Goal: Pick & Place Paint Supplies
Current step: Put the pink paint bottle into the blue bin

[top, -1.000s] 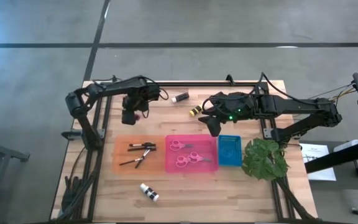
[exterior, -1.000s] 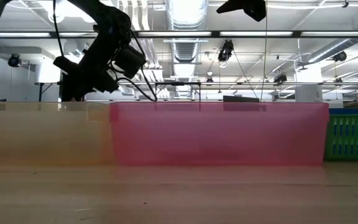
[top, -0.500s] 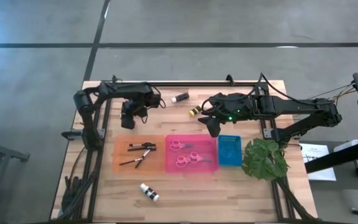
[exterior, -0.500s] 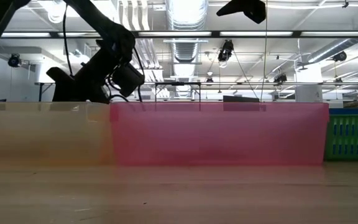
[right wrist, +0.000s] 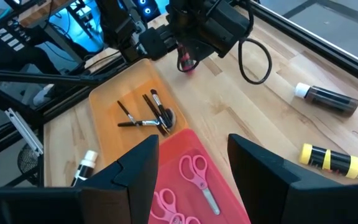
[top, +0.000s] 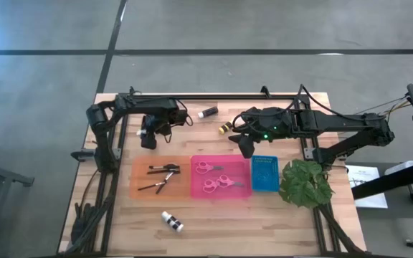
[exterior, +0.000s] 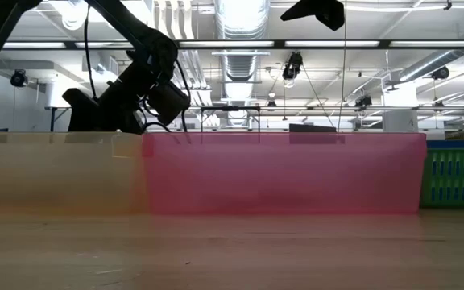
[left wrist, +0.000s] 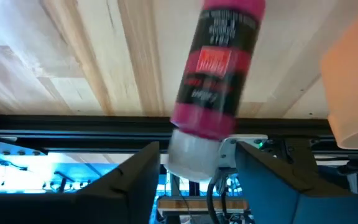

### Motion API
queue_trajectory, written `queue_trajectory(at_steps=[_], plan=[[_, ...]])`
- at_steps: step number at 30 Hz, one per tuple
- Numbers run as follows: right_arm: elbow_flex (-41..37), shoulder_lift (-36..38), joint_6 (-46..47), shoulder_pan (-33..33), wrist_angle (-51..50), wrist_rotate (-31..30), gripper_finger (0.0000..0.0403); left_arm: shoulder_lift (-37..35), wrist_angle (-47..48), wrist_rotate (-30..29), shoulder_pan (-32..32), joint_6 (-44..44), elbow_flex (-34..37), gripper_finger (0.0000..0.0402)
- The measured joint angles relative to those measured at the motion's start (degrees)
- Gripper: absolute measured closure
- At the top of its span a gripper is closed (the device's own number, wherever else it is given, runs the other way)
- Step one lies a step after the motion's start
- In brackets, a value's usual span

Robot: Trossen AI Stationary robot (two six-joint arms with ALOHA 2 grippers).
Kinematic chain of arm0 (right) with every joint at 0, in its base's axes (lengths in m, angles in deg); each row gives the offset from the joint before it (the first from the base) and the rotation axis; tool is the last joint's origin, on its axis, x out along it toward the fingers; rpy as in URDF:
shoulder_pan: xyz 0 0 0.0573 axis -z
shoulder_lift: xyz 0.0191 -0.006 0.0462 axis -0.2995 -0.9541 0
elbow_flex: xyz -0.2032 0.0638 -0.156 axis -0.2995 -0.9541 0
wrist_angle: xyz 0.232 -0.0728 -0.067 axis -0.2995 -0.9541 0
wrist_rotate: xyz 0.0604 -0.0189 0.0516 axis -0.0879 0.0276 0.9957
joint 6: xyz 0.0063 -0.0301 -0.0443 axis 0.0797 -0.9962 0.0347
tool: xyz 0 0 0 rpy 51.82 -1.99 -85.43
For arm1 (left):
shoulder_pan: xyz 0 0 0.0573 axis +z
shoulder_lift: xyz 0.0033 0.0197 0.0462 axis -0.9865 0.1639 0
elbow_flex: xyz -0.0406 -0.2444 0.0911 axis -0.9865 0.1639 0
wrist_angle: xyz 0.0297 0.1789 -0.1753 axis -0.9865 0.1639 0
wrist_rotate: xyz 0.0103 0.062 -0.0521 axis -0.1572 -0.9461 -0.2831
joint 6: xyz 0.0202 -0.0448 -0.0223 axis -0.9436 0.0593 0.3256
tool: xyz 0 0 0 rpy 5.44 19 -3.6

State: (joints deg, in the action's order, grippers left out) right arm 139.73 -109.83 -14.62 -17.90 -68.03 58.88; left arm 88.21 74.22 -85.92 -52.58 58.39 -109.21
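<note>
My left gripper is low over the far left of the table, behind the orange tray, opening around a pink paint bottle with a white cap. My right gripper hangs open and empty above the far edge of the pink tray. Dark-handled brushes lie in the orange tray and pink scissors in the pink tray. A black bottle and a yellow bottle lie on the far table, and a white bottle lies near the front edge. My left gripper is letting go of the pink bottle at its white cap end, which sits between the two fingers. The pink body sticks out past the fingertips, along them, toward the table. In the right wrist view the bottle points down below the gripper; whether it touches the wood I cannot tell.
A blue basket stands right of the pink tray, with a green leafy plant at the table's right front. A black metal frame runs along the table's far edge and sides. Bare wood shows between the left gripper and the orange tray.
My left arm has barely moved, and its gripper has dropped slightly lower behind the orange tray with the pink bottle still in it.
</note>
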Motion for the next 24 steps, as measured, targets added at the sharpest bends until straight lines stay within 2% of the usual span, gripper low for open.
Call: queue_trajectory(at_steps=[3,9,11,15,17,24], plan=[[0.00,0.00,-0.17,0.00,-0.02,0.00,0.0216,-0.24,0.03,-0.12,0.02,0.00,-0.92,0.0167],[-0.23,0.01,-0.14,0.00,0.00,0.01,0.0216,-0.42,0.03,0.06,0.02,0.95,-4.21,0.0162],[-0.48,0.02,-0.01,0.00,-0.02,0.02,0.0216,-0.44,-0.16,3.20,0.44,4.70,-5.39,0.0161],[-1.10,0.02,0.58,-0.02,0.03,0.04,0.0216,-1.57,-6.32,15.64,4.14,23.54,-5.39,0.0161],[-1.54,0.02,1.25,-0.02,-0.06,0.06,0.0216,-3.88,-11.07,18.73,6.16,35.70,-3.62,0.0161],[-2.44,0.04,2.41,-0.13,-0.04,0.63,0.0216,-19.02,-27.07,14.65,8.36,76.05,6.39,0.0160]])
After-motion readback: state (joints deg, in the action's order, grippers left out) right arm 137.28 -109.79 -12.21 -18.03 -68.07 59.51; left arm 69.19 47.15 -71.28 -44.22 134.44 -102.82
